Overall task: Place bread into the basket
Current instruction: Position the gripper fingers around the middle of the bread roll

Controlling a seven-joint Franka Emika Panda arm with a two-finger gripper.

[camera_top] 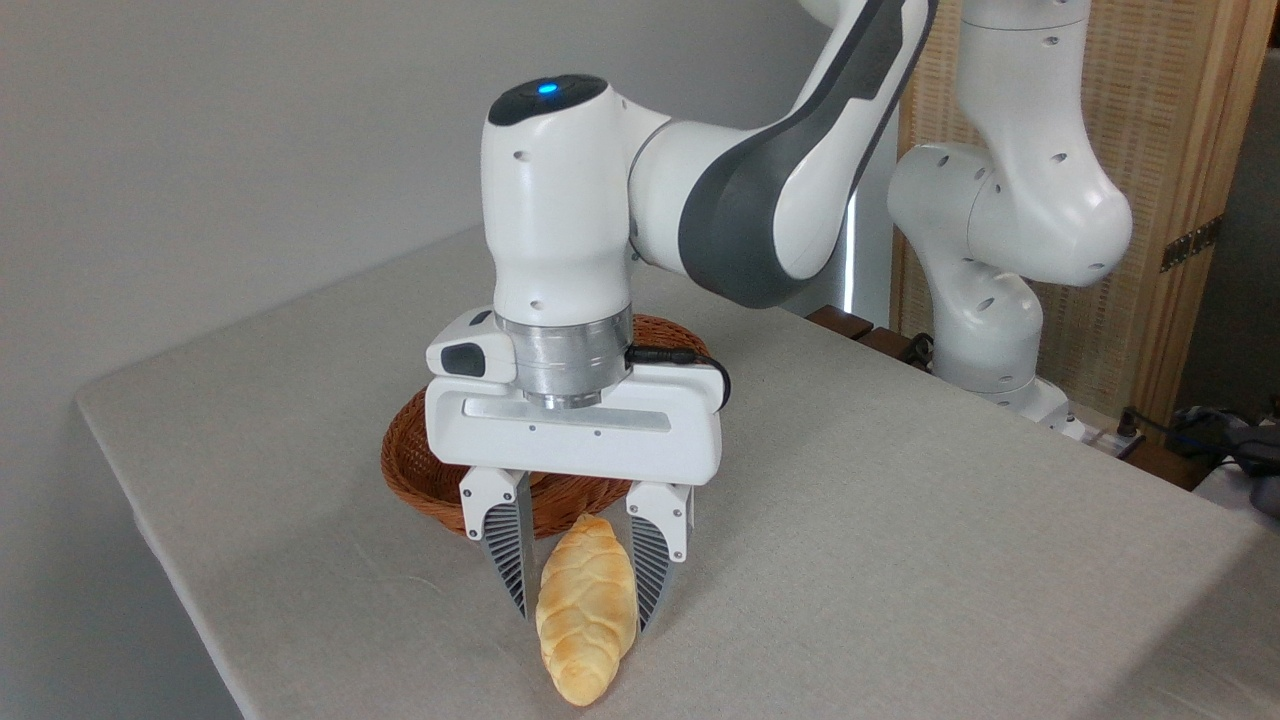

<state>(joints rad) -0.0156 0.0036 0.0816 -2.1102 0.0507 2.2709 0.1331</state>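
Observation:
The bread (585,640), a long pale-golden braided loaf, lies on the grey tablecloth near the front edge, pointing toward the camera. My gripper (585,618) has come straight down over its rear half. Its jaws stand wide open, one ribbed finger (508,555) on each side of the loaf, close to its flanks. The tips are down near the cloth. Right behind the gripper sits the basket (415,470), brown woven wicker with low sides. The gripper body hides most of it, so what it holds does not show.
The table's left edge (170,580) runs well clear of the loaf and the basket. At the back right stands the arm's white base (990,330), with a wooden screen (1170,150) and cables (1210,430) beyond the table.

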